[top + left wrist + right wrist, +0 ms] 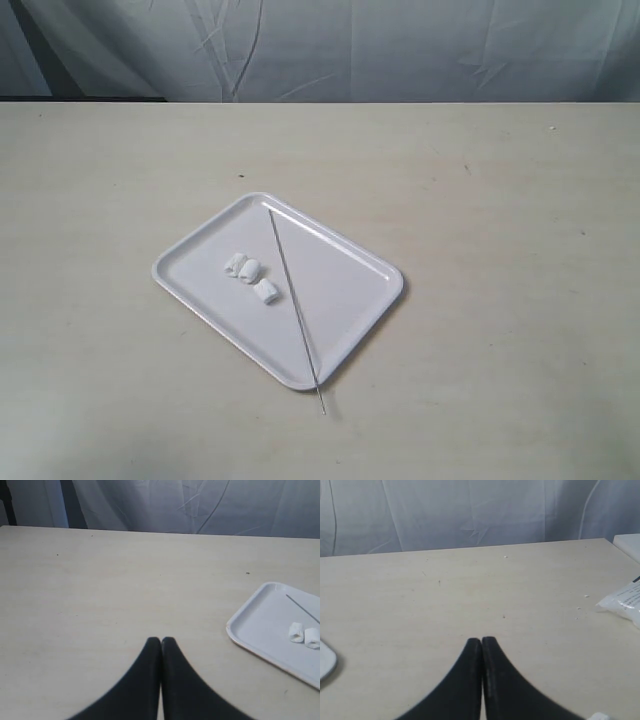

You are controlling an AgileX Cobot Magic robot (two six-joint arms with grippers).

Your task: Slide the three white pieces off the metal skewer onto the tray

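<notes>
Left gripper [161,641]: matte black fingers pressed together, nothing between them, over the pale woodgrain table [500,250], off to the side of the tray. The tray [190,272] is glossy white with rounded corners and a low rim. In it sit the three pieces [251,272], soft stubby white cylinders, clumped together and off the skewer. The skewer [293,305], a thin grey rod, lies diagonally across the tray just right of them, its near tip poking past the rim. Right gripper [481,641] is closed up tight too, empty. Its camera only catches a tray corner, plus a crinkly clear bag [625,602] cut off at the edge.
</notes>
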